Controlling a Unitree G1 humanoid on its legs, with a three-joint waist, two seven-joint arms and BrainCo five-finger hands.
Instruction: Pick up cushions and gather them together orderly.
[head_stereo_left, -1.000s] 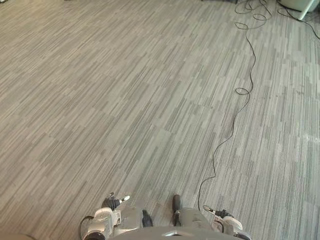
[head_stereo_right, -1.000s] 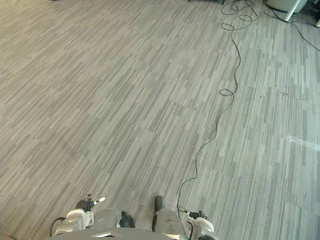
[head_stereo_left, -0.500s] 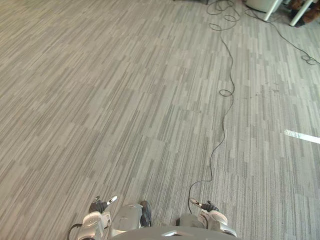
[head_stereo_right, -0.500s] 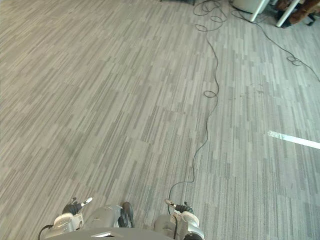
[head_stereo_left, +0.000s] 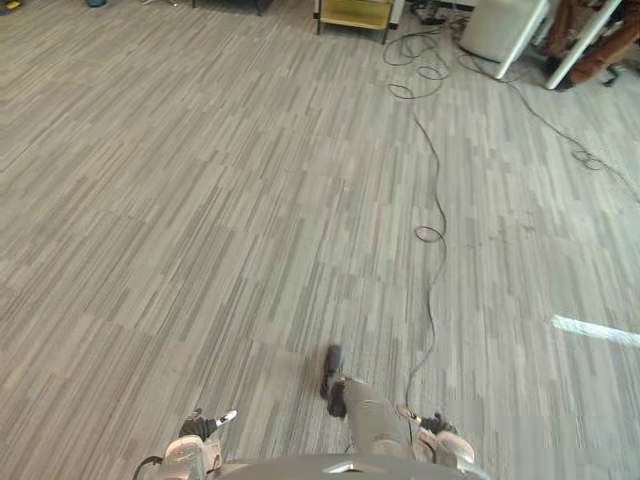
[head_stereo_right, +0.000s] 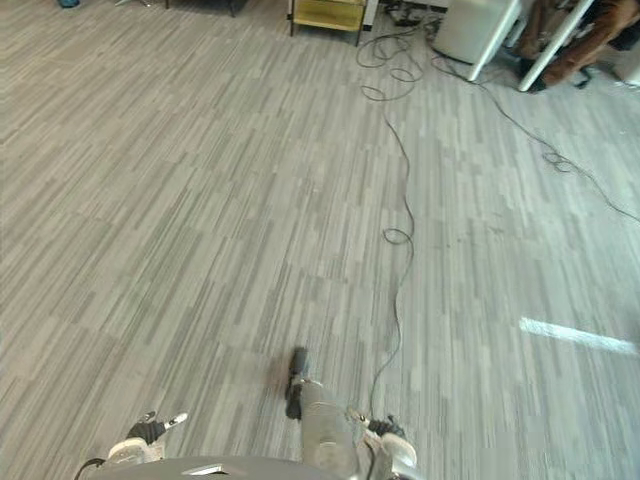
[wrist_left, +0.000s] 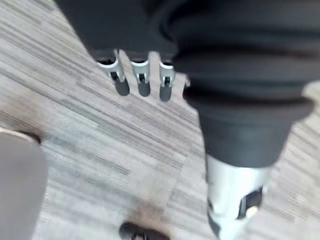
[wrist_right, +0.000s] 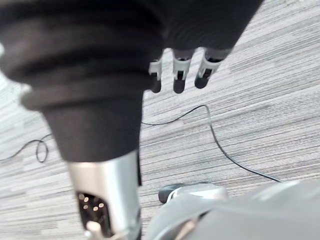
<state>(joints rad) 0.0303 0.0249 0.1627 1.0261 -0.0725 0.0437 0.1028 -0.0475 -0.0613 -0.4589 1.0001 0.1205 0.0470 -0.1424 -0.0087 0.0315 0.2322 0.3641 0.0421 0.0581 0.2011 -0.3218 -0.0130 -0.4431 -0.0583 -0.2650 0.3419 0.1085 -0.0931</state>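
Head camera view, looking down at a wide floor (head_stereo_left: 200, 200) of grey striped carpet tiles. At its far edge stand a low yellow cabinet (head_stereo_left: 355, 12), a rounded whitish object and slanted white table legs (head_stereo_left: 522, 38). A pale strip (head_stereo_left: 595, 330) lies on the carpet on your right side.

Your left robot hand (head_stereo_left: 197, 432) hangs low at the bottom edge of the view. Its wrist view shows its fingers (wrist_left: 142, 82) relaxed and roughly straight over bare carpet, grasping nothing. Your right robot hand (head_stereo_left: 436, 428) hangs low on the other side. Its fingers (wrist_right: 179, 75) are likewise loose and empty above the carpet.

Where the cushions lie, you cannot tell from these pictures. My reading is that you are in the search-and-approach part of the task, with nothing gathered yet.

When you reach one, expect it to be light, soft and bulky. It will likely give way under the fingers rather than resist, and it should not be fragile. A one-handed pinch in the middle would probably just gather cloth and let the body sag or slide. A better hold is likely at an edge or corner, thumb on one face and fingers on the other. For a larger cushion, put one robot hand on each opposite side. For an orderly pile, you will want to set each cushion down flat and squared to the others.
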